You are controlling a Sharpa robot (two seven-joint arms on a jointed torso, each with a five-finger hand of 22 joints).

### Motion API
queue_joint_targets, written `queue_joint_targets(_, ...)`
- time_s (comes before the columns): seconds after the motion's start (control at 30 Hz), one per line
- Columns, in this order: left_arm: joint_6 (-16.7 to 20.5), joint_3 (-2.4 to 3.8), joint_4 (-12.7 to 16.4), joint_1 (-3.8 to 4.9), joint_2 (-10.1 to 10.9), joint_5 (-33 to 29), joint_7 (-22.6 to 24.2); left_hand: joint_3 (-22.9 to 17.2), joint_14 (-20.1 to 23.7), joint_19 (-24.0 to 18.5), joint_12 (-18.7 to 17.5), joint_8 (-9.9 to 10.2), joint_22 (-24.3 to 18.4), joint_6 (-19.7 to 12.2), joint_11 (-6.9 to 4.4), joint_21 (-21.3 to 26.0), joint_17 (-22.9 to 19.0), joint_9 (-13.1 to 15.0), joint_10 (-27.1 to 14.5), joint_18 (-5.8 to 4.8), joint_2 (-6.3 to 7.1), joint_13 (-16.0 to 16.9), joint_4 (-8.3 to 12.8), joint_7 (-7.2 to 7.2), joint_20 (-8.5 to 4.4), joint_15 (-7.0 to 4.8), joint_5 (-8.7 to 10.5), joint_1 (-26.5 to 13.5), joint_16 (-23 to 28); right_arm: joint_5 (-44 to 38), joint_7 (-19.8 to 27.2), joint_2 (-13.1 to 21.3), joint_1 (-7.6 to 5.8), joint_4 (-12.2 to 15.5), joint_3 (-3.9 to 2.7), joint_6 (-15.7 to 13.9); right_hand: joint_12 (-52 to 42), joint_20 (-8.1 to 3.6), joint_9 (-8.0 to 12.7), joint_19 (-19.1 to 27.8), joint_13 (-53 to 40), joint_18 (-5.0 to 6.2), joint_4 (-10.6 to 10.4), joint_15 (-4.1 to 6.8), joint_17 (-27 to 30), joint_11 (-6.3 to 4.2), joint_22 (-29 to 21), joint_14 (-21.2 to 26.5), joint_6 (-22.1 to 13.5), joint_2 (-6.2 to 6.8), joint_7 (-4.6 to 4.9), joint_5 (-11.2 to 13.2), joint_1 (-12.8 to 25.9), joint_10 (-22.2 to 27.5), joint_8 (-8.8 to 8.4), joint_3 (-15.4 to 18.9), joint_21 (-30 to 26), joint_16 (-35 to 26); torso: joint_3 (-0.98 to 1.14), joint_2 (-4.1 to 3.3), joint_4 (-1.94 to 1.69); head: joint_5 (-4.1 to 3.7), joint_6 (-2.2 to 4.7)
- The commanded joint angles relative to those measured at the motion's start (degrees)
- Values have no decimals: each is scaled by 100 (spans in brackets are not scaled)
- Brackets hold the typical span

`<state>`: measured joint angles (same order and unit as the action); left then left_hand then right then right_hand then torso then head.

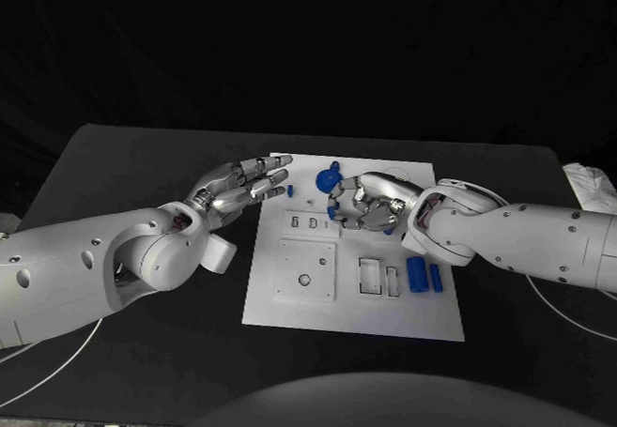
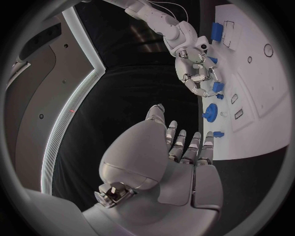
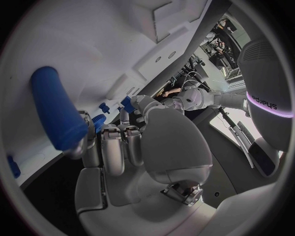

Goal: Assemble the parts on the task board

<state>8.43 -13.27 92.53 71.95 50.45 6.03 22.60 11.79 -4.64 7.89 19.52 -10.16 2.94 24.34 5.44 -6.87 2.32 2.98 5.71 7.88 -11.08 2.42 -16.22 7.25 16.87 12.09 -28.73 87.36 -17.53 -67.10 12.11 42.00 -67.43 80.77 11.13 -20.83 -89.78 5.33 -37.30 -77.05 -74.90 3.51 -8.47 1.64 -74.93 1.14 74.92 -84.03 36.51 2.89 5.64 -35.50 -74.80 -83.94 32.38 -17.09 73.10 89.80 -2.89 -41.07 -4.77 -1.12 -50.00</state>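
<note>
The white task board [image 1: 342, 302] lies mid-table. My right hand [image 1: 376, 204] is curled in the air above its upper part, fingers closed around a small blue part [image 2: 216, 87] at the fingertips [image 3: 110, 140]; another blue bit [image 2: 212, 60] shows by the palm. A round blue part [image 1: 329, 180] stands just beyond that hand, and a tiny blue piece [image 1: 292, 190] lies near the board's left top corner. My left hand [image 1: 240, 188] hovers over that corner, fingers spread, holding nothing. Two blue cylinders [image 1: 417, 274] lie on the board's right side, another close by [image 3: 55, 113] in the right wrist view.
Rectangular and round recesses [image 1: 305, 270] are cut in the board's lower half. A white cloth-like object [image 1: 592, 187] lies at the table's right edge. Bare black table [image 1: 144, 163] surrounds the board.
</note>
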Motion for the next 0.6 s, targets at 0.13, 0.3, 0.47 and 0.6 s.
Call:
queue_joint_targets(0.13, -106, 5, 7, -3, -13, 21, 32, -46, -1, 47, 14, -21, 10, -7, 31, -29, 8, 5, -5, -109, -9, 7, -3, 35, 2, 58, -23, 28, -28, 189, 310, 7, 13, -1, 0, -149, -22, -30, -33, 0, -1510, 65, 7, -9, -1507, -22, 962, -597, 74, -5, -33, -141, 49, -606, 70, -30, 17, 20, -3, -6, 4, -11, 0)
queue_joint_targets(0.3, -111, 5, 5, -4, -17, 21, 29, -46, -1, 47, 14, -21, 10, -7, 31, -29, 8, 5, -5, -109, -9, 7, -3, 35, 2, 58, -23, 28, -28, 204, 247, 1, 19, -11, 0, -69, -22, -40, -18, 45, -1510, 77, 52, 0, -1507, -29, 945, -597, 42, 9, -39, -48, 28, -606, 57, -38, -40, 20, -2, -4, 1, -19, 0)
queue_joint_targets(0.47, -116, 5, 1, -4, -23, 21, 24, -46, -1, 47, 14, -21, 10, -7, 31, -29, 8, 5, -5, -109, -9, 7, -3, 35, 2, 58, -23, 28, -28, 302, 245, -27, 38, -57, 1, 27, -22, -48, -7, 135, -1510, 100, 102, 5, -1507, -42, 911, -597, 36, -19, -66, 81, -6, -606, 65, -60, -150, 20, -2, -3, -2, -20, 0)
queue_joint_targets(0.6, -122, 5, -8, -5, -31, 21, 21, -46, -1, 47, 14, -21, 10, -7, 31, -29, 8, 5, -5, -109, -9, 7, -3, 35, 2, 58, -23, 28, -28, 392, 298, -56, 68, -101, 1, 55, -22, -51, -1, 218, -1510, 119, 131, 6, -1507, -49, 884, -597, 14, -29, -79, 91, -26, -606, 66, -75, -246, 20, -1, -4, -2, -19, 0)
